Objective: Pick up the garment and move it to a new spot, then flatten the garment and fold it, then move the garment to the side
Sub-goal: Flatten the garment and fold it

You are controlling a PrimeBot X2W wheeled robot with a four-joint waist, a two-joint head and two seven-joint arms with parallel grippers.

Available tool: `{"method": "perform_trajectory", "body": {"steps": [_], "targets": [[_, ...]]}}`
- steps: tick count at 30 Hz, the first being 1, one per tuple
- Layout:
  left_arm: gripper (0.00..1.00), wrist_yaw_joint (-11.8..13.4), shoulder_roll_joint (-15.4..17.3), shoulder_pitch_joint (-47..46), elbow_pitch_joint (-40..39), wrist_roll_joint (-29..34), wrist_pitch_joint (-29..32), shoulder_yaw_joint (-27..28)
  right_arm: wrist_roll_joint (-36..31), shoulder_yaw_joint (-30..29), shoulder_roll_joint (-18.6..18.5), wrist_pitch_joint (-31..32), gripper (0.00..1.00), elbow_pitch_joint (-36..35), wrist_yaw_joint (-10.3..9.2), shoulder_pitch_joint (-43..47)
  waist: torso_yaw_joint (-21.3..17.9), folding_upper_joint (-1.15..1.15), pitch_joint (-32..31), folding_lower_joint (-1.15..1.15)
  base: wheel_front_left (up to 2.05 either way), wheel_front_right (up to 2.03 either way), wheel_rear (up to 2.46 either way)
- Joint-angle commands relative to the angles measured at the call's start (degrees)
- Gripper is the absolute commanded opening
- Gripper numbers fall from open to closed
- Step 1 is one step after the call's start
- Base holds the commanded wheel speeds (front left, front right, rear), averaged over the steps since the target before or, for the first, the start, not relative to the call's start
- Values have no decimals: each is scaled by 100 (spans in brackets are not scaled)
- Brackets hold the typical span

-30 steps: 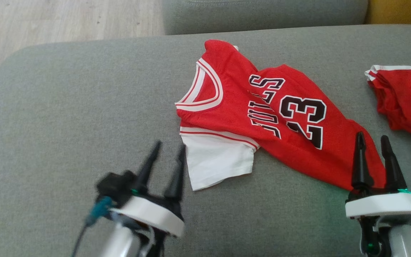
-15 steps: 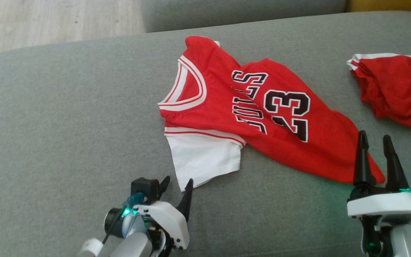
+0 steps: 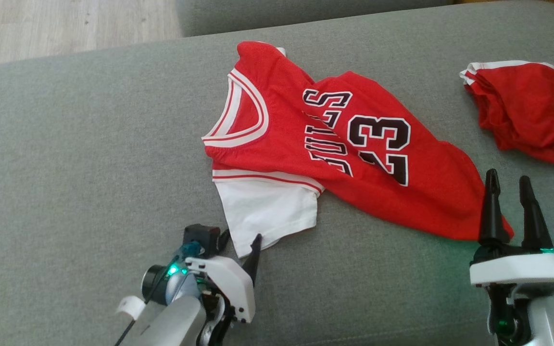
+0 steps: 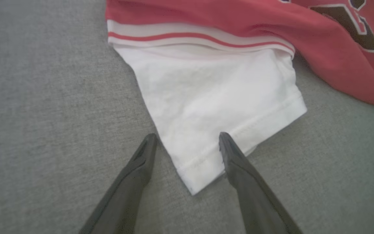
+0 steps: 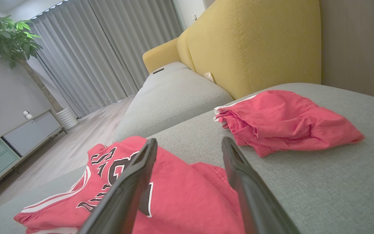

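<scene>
Two red garments on one grey sofa cushion (image 3: 89, 144), two grippers spread wide and holding nothing.

One jersey (image 3: 354, 158) lies rumpled at the middle of the coarse woven upholstery. It has black "23" lettering edged in white, a striped V-neck band and one plain white sleeve (image 3: 265, 211) with a stitched hem. A second red piece, bunched shorts (image 3: 522, 110) with white trim, sits apart at the far right. The left gripper (image 3: 242, 235) has two tapered dark fingers straddling the sleeve's near corner, not closed on it. The right gripper (image 3: 508, 175) stands at the jersey's near-right hem, empty.
</scene>
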Motion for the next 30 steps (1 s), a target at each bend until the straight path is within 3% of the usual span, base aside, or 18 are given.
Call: {"method": "perform_trajectory", "body": {"steps": [1, 2, 3, 7, 12, 17, 23, 30], "targets": [[80, -111, 7, -54, 48, -30, 148, -23, 27, 100, -52, -62, 100, -151, 43, -228, -4, 0, -1, 0, 0, 0, 0], [24, -155, 7, -58, 47, -50, 153, -55, 30, 94, -52, -66, 100, -148, 43, -240, -4, 0, -1, 0, 0, 0, 0], [0, -187, 7, -64, 31, -66, 120, -73, 31, 87, -52, -71, 100, -145, 43, -247, 0, 0, -3, 0, 0, 0, 0], [0, -247, 7, -118, -150, -154, -294, -10, -74, -186, -52, -135, 100, -57, 43, -249, 41, 0, -32, 0, 0, 0, 0], [0, -129, 38, -212, -372, -203, -863, 305, -98, -999, -52, -282, 100, 176, 43, -383, 97, 0, -61, 0, 0, 0, 0], [0, 2, 134, -196, -747, -163, -1040, 708, -148, -1359, -52, -346, 100, 288, 43, -503, 132, 0, -77, 0, 0, 0, 0], [0, 117, 173, 9, -1548, 116, -1057, 1362, -179, -1393, -52, -362, 100, 325, 43, -549, 148, 0, -95, 0, 0, 0, 0], [0, 171, 64, 358, -2406, 579, -1059, 2136, -132, -765, -52, -135, 100, 311, 43, -316, 254, 0, -115, 0, 0, 0, 0]]}}
